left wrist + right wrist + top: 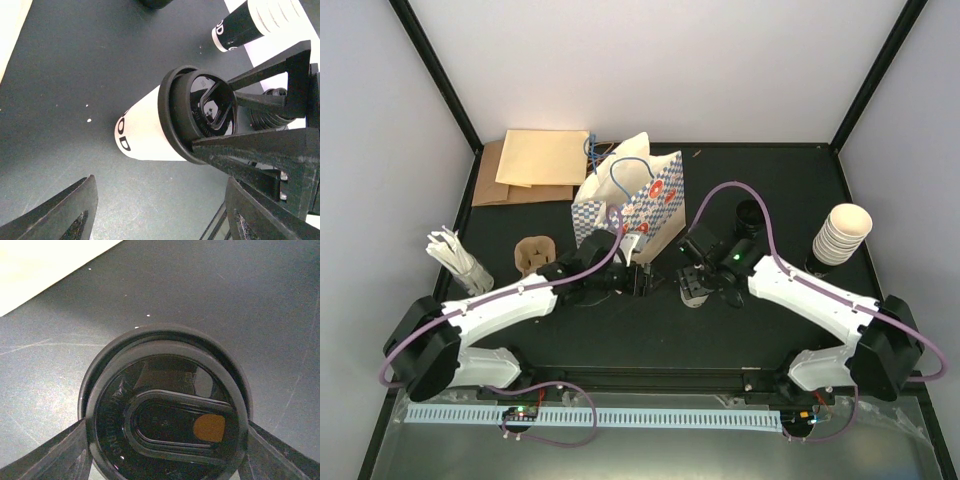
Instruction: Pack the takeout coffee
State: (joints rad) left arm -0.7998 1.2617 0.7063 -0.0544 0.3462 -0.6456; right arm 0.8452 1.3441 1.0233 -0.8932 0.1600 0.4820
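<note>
Tabletop [770, 330], matte black, inside white walls [670, 70].
Right gripper [165, 455] clamps black lid [165, 410] on paper cup [145, 135]; left gripper [160, 200], jaws wide.

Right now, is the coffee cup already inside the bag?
No, the cup, with its lid on, sits on the dark table, out in the open.

Checked bag [632, 203], stacked cups [841, 236], brown napkins [533, 165].
</note>
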